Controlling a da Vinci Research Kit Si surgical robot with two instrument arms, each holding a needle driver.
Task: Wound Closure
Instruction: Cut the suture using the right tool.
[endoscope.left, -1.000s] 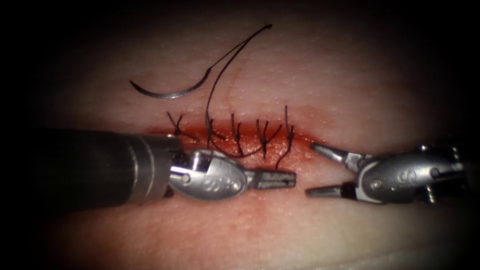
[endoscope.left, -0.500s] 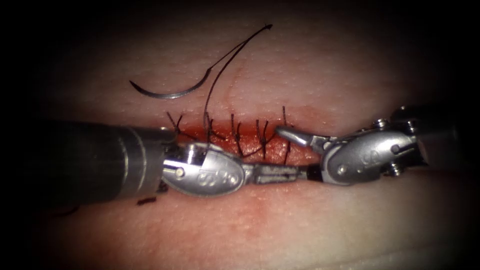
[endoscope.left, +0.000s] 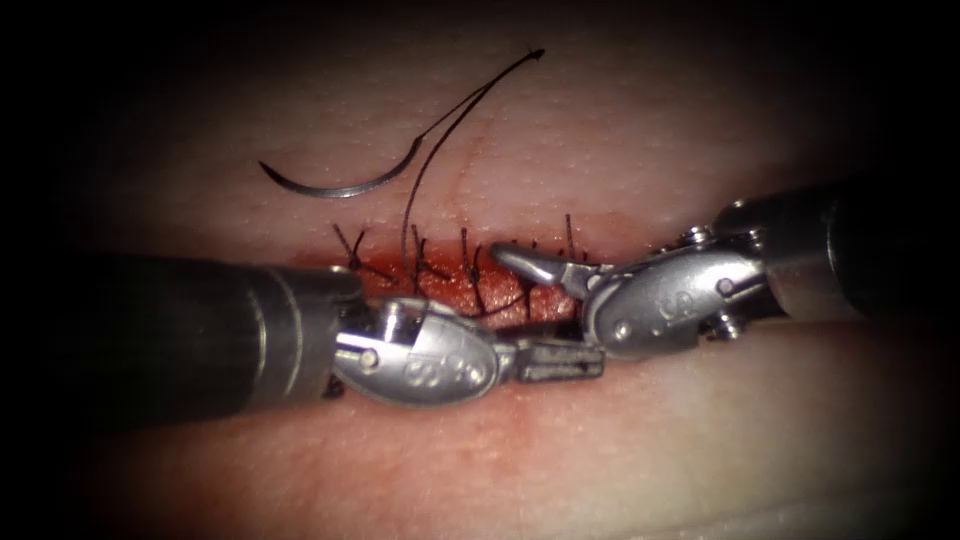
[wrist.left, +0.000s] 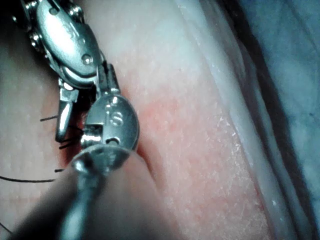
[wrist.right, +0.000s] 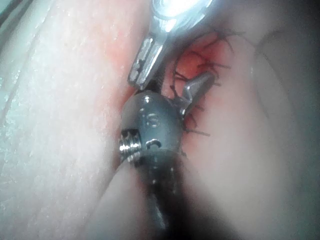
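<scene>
Clearly the letters IS can be read on the left tool. Pale tissue (endoscope.left: 620, 130) carries a stitched cut (endoscope.left: 470, 275) wet with red fluid (endoscope.left: 500, 300). Since a second ago the right claw (endoscope.left: 545, 300) has slid left over the cut, spread open, empty. The left claw (endoscope.left: 560, 360) is closed, holding nothing visible. Untouched, the needle (endoscope.left: 340, 185) lies free above the cut, thread (endoscope.left: 440, 140) trailing.

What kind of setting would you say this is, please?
Probably a bench suturing practice setup: pale pork tissue with a stitched red cut, a curved steel needle lying free, two metal needle drivers.
</scene>
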